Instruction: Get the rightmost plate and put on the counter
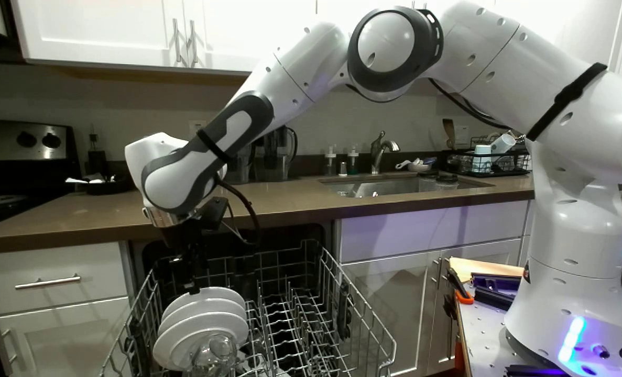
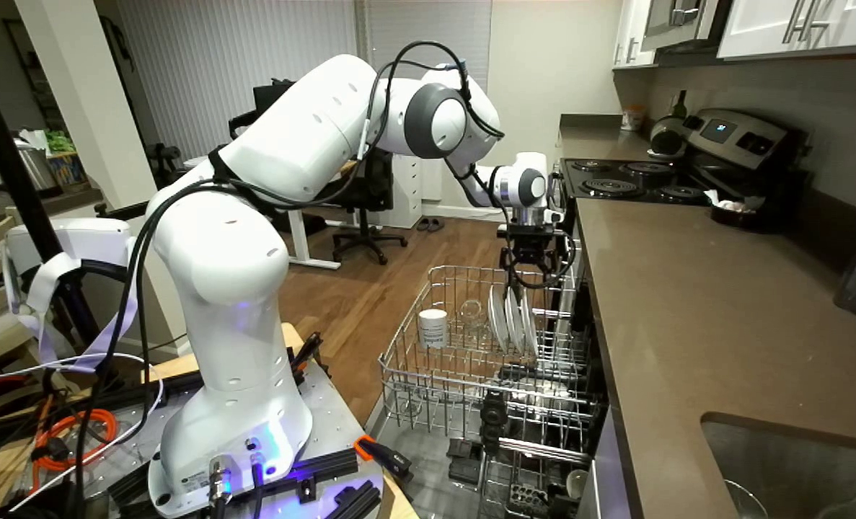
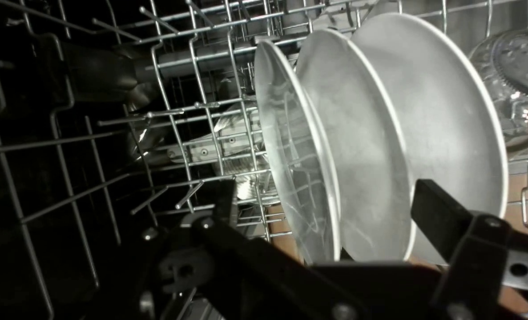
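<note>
Pincer (image 1: 191, 286) at the white plates (image 1: 202, 317) in the wire rack (image 1: 311, 309)

Counter (image 2: 694, 288) is flat, brown, a bit glossy, with a steel sink (image 1: 389, 185) set into it. Black dish (image 1: 106, 188) sits just beside the stove (image 2: 633, 178); clear pitcher (image 1: 275, 166) stands at the back. Two pump bottles (image 1: 330, 165) and a small white bowl (image 1: 419, 168) are behind the sink, black dish rack (image 1: 461, 164) near the bowl.

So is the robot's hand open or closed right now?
Open. In the wrist view, the hand has its black fingers spread wide apart, with white plates showing between them.
</note>
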### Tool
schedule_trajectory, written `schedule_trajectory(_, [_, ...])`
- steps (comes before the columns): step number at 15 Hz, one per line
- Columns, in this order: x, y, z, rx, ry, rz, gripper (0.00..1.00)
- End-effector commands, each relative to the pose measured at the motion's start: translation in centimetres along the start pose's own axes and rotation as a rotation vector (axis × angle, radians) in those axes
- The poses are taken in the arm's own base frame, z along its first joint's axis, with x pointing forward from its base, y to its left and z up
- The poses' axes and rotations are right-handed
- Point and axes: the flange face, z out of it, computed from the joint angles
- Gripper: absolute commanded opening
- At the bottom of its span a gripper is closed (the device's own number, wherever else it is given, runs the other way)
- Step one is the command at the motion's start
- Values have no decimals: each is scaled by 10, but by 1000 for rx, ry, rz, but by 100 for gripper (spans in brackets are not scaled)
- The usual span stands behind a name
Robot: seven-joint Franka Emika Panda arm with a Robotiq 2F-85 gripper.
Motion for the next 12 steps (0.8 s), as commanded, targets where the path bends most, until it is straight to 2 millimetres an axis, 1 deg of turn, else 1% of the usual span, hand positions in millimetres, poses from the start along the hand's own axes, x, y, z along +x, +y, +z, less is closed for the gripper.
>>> schedule_trajectory(1, [3, 9, -3, 28, 8, -37, 100])
schedule_trajectory(3, [6, 12, 5, 13, 27, -53, 100])
schedule_trajectory(6, [7, 14, 25, 27, 29, -98, 100])
schedule_trajectory(7, [7, 15, 32, 30, 28, -107, 99])
schedule_trajectory(9, [7, 17, 47, 30, 24, -121, 73])
schedule_trajectory(10, [7, 18, 54, 37, 19, -128, 68])
schedule_trajectory(12, [7, 20, 65, 55, 11, -142, 54])
